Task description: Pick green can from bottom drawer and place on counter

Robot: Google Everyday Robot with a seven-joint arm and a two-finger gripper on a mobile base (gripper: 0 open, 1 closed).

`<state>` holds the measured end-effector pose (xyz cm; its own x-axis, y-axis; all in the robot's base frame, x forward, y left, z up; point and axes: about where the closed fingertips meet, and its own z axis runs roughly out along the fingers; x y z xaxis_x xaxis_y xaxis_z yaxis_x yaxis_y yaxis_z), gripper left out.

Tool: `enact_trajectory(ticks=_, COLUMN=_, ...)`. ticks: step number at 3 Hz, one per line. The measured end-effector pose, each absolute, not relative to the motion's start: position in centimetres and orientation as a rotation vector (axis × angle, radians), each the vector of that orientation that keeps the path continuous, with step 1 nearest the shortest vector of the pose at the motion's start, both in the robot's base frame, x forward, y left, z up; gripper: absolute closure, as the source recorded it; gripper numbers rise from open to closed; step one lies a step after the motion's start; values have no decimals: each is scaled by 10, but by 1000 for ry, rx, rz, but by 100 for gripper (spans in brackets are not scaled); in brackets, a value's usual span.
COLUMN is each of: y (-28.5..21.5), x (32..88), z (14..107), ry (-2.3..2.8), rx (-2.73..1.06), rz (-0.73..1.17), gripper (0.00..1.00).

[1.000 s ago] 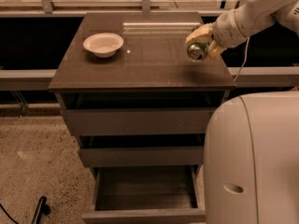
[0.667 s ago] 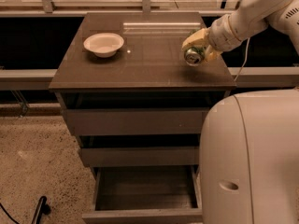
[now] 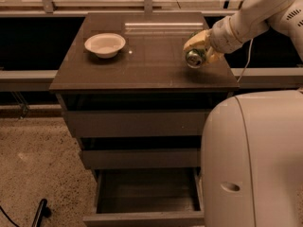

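My gripper (image 3: 198,51) reaches in from the upper right and is opening around the green can (image 3: 194,57). The can is tilted, its silver end facing the camera, just above the right part of the glossy dark brown counter (image 3: 142,65). The bottom drawer (image 3: 144,198) is pulled open below the two wider drawers, and its inside looks empty.
A white bowl (image 3: 105,44) stands on the counter's left part. My white robot body (image 3: 253,160) fills the lower right and hides the cabinet's right side. A rail (image 3: 28,77) runs behind the cabinet. A dark object (image 3: 40,213) lies on the speckled floor at lower left.
My gripper has moved slightly left and lower over the counter with the green can in it. The bowl and drawers have not moved.
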<state>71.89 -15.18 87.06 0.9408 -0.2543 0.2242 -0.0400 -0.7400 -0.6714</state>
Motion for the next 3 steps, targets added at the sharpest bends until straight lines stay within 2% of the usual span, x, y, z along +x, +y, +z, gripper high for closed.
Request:
enact_trajectory(ticks=1, y=-149, x=720, z=868, ry=204, rx=-2382, rz=-388, gripper=11)
enact_trajectory(ticks=2, y=-147, x=720, z=866, ry=202, rx=-2382, rz=-383, gripper=0)
enact_trajectory(ticks=3, y=-147, x=720, z=866, ry=202, rx=-2382, rz=-383, gripper=0)
